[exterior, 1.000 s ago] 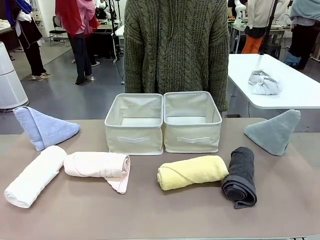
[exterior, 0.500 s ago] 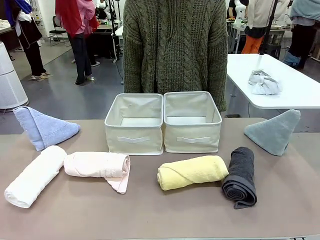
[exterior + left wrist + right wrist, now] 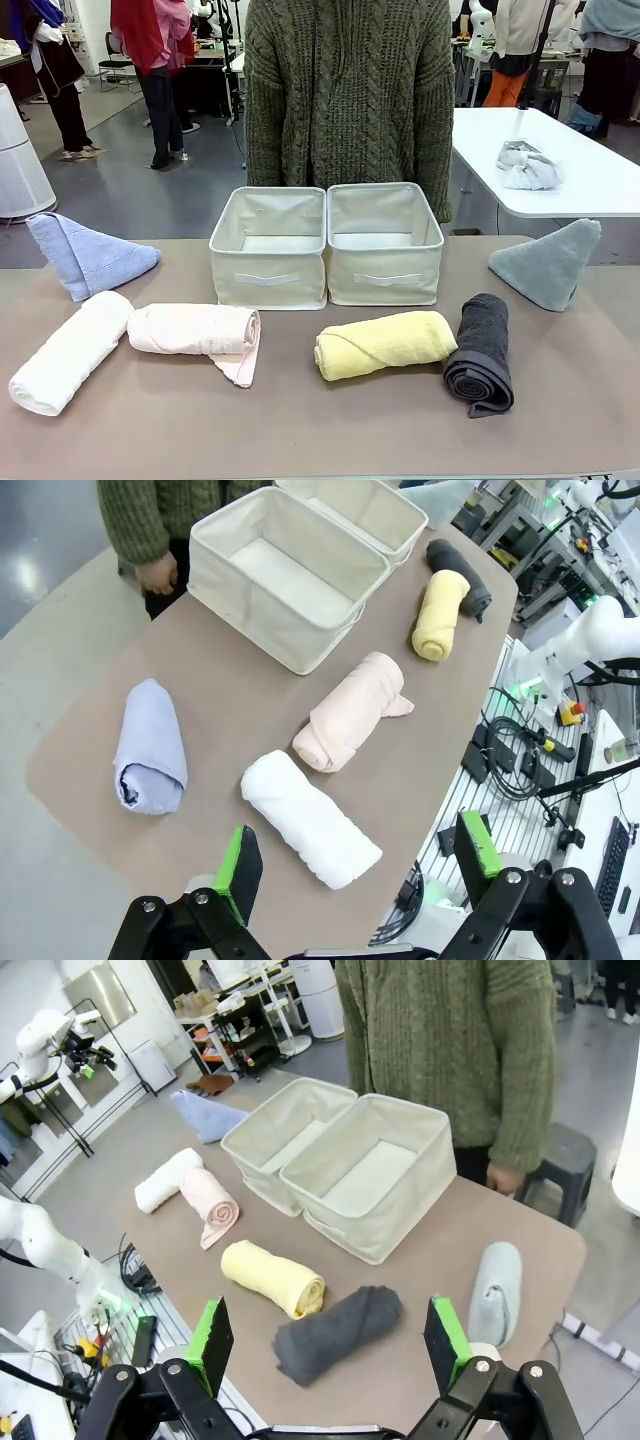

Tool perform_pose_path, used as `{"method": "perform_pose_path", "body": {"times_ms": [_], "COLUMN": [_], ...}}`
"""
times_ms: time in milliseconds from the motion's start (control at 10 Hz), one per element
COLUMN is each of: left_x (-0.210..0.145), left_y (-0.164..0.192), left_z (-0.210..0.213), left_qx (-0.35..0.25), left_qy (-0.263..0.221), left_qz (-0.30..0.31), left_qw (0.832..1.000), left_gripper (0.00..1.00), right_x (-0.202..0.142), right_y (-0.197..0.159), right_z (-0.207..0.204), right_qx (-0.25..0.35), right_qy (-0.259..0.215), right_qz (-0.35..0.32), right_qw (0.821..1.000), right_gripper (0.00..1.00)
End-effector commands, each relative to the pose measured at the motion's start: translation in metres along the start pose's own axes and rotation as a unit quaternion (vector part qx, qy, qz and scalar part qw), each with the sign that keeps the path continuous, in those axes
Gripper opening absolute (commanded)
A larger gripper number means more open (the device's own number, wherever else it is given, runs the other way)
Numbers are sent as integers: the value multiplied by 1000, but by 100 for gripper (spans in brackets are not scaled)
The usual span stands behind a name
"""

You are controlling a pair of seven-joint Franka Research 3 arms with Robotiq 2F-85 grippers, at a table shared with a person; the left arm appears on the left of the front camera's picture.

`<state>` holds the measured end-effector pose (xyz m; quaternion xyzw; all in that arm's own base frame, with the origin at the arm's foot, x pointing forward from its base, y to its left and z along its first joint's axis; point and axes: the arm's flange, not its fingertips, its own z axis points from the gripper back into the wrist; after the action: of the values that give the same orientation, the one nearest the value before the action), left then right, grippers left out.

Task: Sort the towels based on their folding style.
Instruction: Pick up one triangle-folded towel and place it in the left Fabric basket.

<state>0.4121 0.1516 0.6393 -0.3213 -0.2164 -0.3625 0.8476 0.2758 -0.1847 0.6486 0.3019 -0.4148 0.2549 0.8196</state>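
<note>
Near strip of table [image 3: 300, 440] is bare, with room to move. White roll [image 3: 68, 352] sits near the left edge, light blue cone [image 3: 88, 256] far left, grey-teal cone [image 3: 548, 262] near the right edge. Pink roll [image 3: 195, 330] (loose corner flap), yellow roll [image 3: 385, 344] and dark grey roll [image 3: 481, 352] lie before two fabric bins [image 3: 268, 246]. Left gripper [image 3: 358, 858] and right gripper [image 3: 328, 1343] are spread wide, holding nothing. Wrist views add the person's hand [image 3: 505, 1177] at the far edge.

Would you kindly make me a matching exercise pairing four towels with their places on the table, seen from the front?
1 white towel
2 yellow towel
3 light blue towel
4 dark grey towel

A rightmost roll
B far left, cone-folded
C leftmost roll
D in front of the right bin

Pairs: 1-C, 2-D, 3-B, 4-A
</note>
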Motion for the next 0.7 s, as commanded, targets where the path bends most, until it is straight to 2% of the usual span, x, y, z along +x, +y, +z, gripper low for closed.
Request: {"method": "perform_pose_path", "body": {"times_ms": [0,600], "left_x": [1,1], "left_y": [-1,-1], "left_z": [1,1], "left_qx": [-1,-1], "left_qy": [-5,-5], "left_qz": [-2,-2], "left_qw": [1000,1000], "left_gripper": [100,100], "right_x": [2,2], "right_y": [0,0], "right_z": [-1,-1], "right_qx": [5,5], "right_qy": [1,1], "right_qz": [2,2], "right_qw": [1000,1000], "right_gripper": [100,100]}}
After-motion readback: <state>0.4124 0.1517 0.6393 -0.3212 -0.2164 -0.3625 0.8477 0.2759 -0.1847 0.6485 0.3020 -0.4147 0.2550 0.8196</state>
